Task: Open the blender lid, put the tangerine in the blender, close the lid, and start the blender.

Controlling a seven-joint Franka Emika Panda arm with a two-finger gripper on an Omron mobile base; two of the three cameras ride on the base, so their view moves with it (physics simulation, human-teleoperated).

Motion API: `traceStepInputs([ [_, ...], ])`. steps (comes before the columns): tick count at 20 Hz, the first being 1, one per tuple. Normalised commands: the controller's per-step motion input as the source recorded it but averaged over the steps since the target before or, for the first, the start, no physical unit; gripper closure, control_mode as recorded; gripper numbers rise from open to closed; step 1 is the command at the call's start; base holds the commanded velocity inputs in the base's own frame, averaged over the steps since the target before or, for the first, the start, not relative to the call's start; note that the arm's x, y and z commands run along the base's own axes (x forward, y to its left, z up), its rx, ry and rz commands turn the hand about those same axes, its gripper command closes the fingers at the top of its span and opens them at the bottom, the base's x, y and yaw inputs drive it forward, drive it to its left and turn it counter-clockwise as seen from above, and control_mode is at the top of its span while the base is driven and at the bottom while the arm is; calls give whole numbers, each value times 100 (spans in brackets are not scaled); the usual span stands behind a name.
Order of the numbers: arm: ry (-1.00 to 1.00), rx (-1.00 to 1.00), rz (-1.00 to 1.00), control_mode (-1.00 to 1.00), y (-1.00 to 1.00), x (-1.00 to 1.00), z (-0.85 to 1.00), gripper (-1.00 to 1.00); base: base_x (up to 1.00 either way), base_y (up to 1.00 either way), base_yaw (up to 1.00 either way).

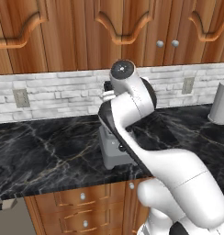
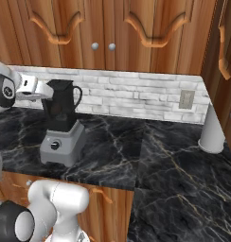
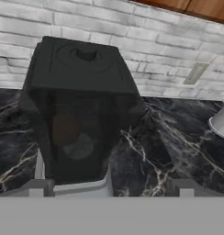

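Note:
The blender [image 2: 62,137] stands on the black marble counter, a grey base with a round front knob [image 2: 54,145] under a tall dark jar [image 2: 60,108]. Its base [image 1: 113,151] shows behind my arm in the left base view. The blender lid [image 3: 81,64], a flat black square, sits on the jar's top. Through the dark jar wall a dim orange ball, the tangerine [image 3: 65,130], shows inside. My gripper [image 2: 41,93] hovers by the jar's upper left side. In the hand view the gripper [image 3: 111,189] is open, its fingertips [image 3: 36,188] far apart with nothing held.
A grey cylinder [image 2: 212,130] stands at the back right of the counter [image 2: 150,151], also seen as a cylinder [image 1: 220,103] from the left. Wall outlets [image 2: 186,99] sit in the white brick backsplash. Wooden cabinets hang above, and drawers [image 1: 81,196] lie below the counter's front edge.

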Motion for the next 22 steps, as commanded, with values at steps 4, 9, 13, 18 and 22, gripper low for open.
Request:
traceStepInputs([
  [4,5,-15,-27,-100,30,-45,-70,-100,0,0,0],
  [9,9,-17,-21,-100,23,-8,-77,-100,0,0,0],
  [13,19,-16,-14,-100,16,0,-60,-100,0,0,0],
  [18,17,-12,-6,-100,6,6,-38,-100,0,0,0],
  [22,14,-4,0,-100,0,14,-29,-100,0,0,0],
])
